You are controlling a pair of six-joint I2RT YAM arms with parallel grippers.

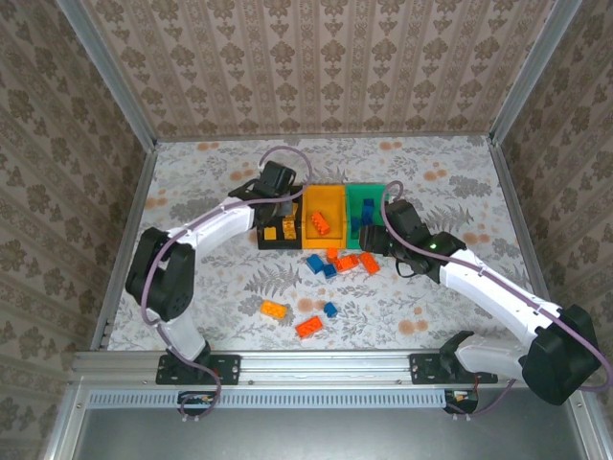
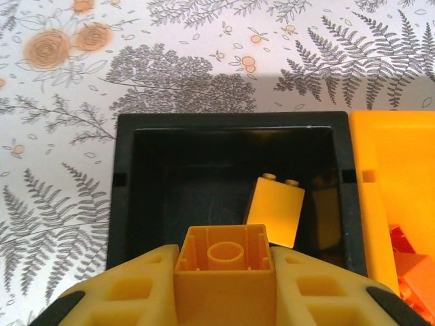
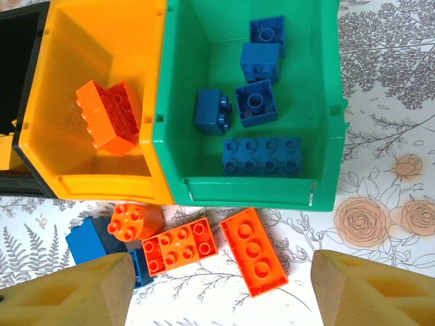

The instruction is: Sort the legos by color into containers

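Nearest the arm bases, a few loose legos [image 1: 308, 327] lie unsorted on the flowered surface [image 1: 225, 287], at lower centre of the top view. Further up, a cluster of red-orange and blue bricks [image 3: 180, 246] sits just in front of the bins. The right pincer [image 3: 221, 275] hovers over it with jaws wide and empty, apparently lined up to take the next piece. Beyond, the left pincer [image 2: 225, 285] is clamped on a yellow brick [image 2: 224, 251], hollow underside toward the camera. It is held above the black bin [image 2: 231, 121], probably because a second yellow piece [image 2: 275, 210] already lies inside. To the right, the yellow-orange bin [image 3: 102, 185] holds red-orange pieces [image 3: 109, 115] and the green bin [image 3: 245, 190] holds five blue bricks [image 3: 262, 156], so each bin keeps one colour. No brand, label or writing is legible anywhere.
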